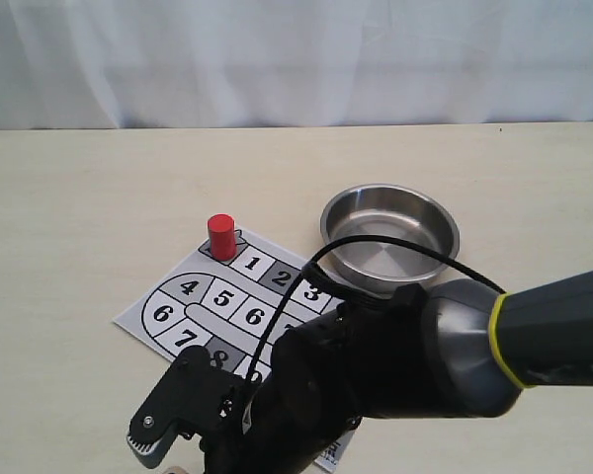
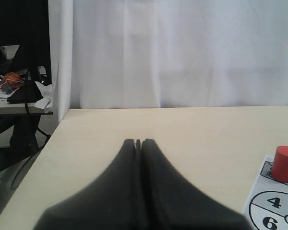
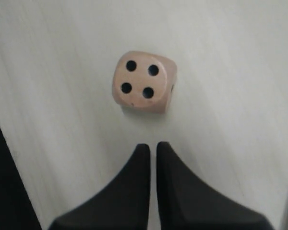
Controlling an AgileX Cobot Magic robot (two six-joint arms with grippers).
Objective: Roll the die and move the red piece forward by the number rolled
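The die (image 3: 144, 81), a tan wooden cube, lies on the table with four pips up. It sits just ahead of my right gripper (image 3: 152, 146), whose fingers are shut to a thin slit with nothing between them. The right arm (image 1: 395, 365) reaches across the front of the exterior view towards the bottom left. The red piece (image 1: 221, 235) (image 2: 283, 163) stands upright on the grey start square at the far corner of the numbered board (image 1: 178, 274). My left gripper (image 2: 138, 141) is shut and empty, hovering over bare table to the left of the board.
A steel bowl (image 1: 435, 212) stands empty to the right of the board. The right arm hides the board's near right part. The table's left edge (image 2: 48, 143) runs close to the left gripper, with clutter beyond it. A white curtain closes the back.
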